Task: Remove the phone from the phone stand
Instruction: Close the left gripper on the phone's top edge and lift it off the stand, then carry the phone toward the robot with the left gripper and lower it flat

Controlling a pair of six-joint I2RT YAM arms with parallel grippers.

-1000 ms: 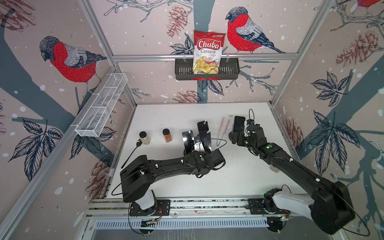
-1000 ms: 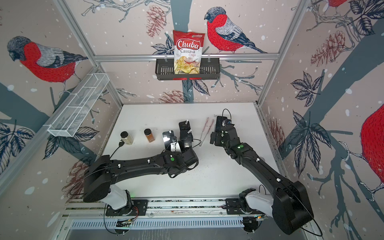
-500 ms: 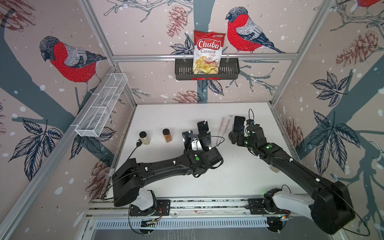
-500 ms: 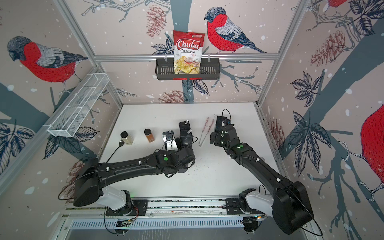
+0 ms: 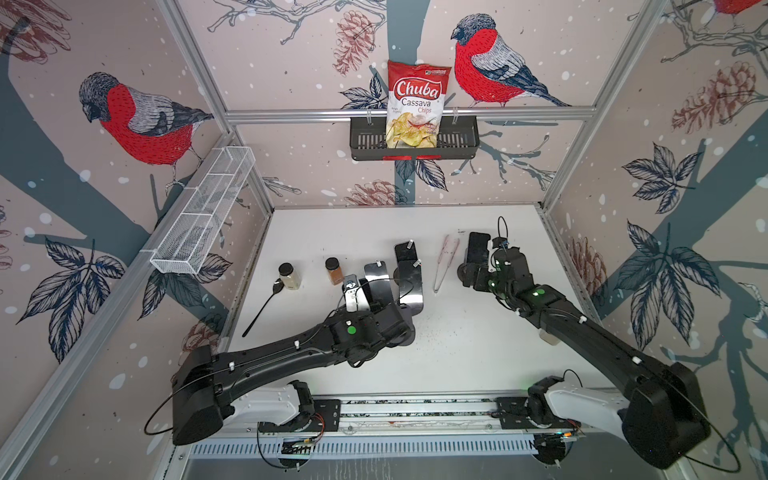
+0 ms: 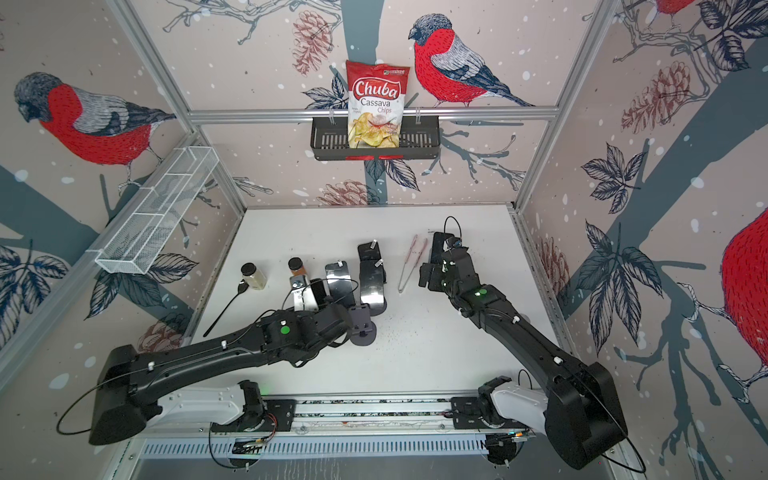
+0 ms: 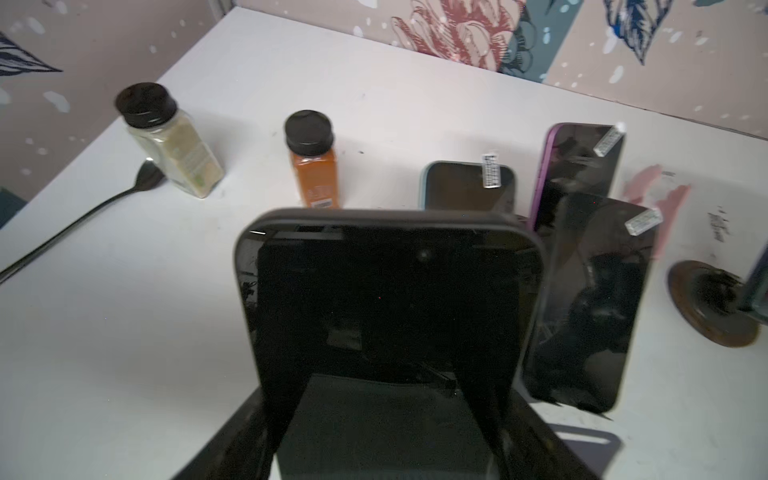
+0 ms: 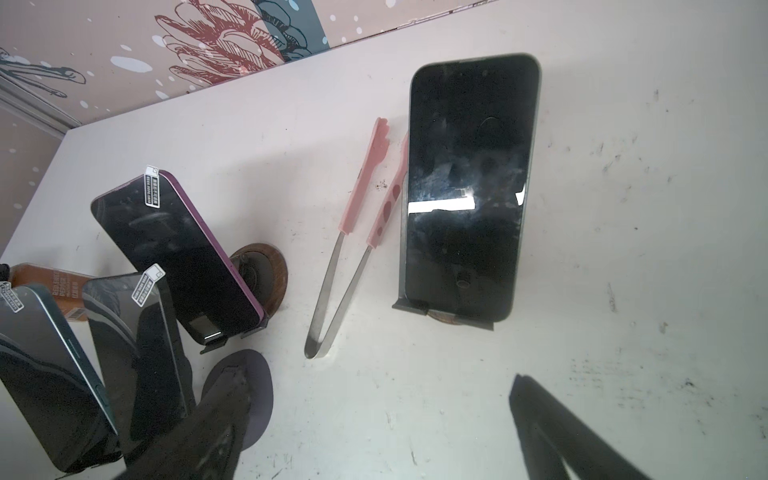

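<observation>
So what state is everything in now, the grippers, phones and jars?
left gripper: shut on black phone
black phone: held, screen dark
right gripper: open, empty
rightmost phone: propped on its stand, screen dark
purple phone: propped, screen dark
pale spice jar: upright, capped
orange spice jar: upright, capped

The phone (image 7: pixel 386 307) covers the left tool's (image 7: pixel 386 415) tips, its lower end running off the wrist view.

A dark phone (image 8: pixel 467 187) leans in its stand (image 8: pixel 409 306) on the white tabletop (image 8: pixel 644 249), pink-handled tongs (image 8: pixel 332 291) beside it (one handle tip slips behind the phone's edge), a purple-edged phone (image 8: pixel 174 249) propped farther off, the right gripper (image 8: pixel 376 378) with jaws spread wide.
</observation>
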